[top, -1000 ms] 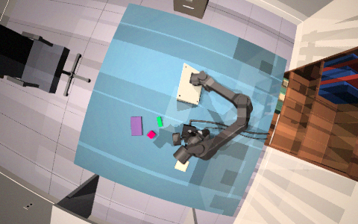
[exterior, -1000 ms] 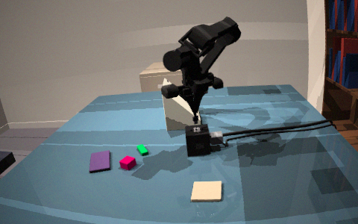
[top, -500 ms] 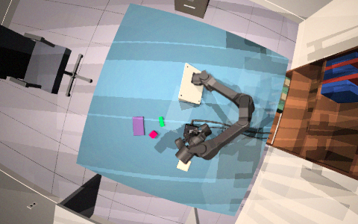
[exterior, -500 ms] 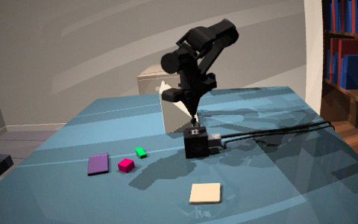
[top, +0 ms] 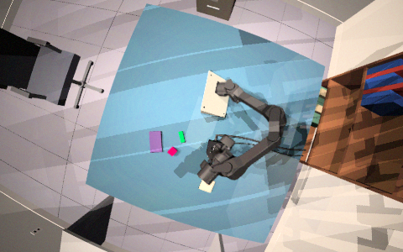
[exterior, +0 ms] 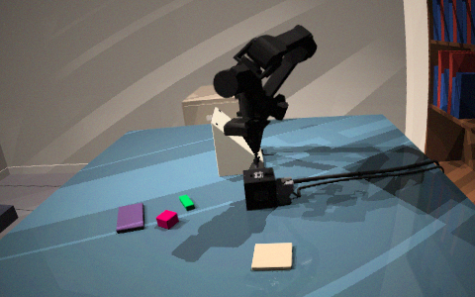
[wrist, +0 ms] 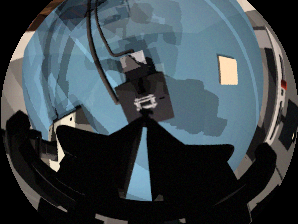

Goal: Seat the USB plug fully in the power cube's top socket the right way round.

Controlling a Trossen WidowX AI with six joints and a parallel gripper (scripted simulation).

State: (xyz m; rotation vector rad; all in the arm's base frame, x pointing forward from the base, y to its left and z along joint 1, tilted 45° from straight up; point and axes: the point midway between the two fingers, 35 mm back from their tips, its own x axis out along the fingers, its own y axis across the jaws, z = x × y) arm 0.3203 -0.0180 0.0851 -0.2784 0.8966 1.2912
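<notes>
The black power cube (exterior: 260, 193) (wrist: 158, 91) stands near the middle of the blue table (exterior: 346, 238), with its top socket (exterior: 258, 174) (wrist: 144, 102) facing up. My gripper (exterior: 255, 156) (wrist: 145, 121) (top: 213, 152) points straight down over the cube and is shut on the small dark USB plug (exterior: 256, 161). The plug hangs right at the socket. I cannot tell whether its tip is inside. In the overhead view the arm hides most of the cube.
Black cables (exterior: 366, 173) run from the cube to the right table edge. A beige tile (exterior: 272, 255) (top: 206, 186) (wrist: 228, 70) lies in front. A purple slab (exterior: 131, 217), a magenta cube (exterior: 167, 219) and a green block (exterior: 186, 201) lie to the left. The arm's white base plate (top: 211, 98) is behind.
</notes>
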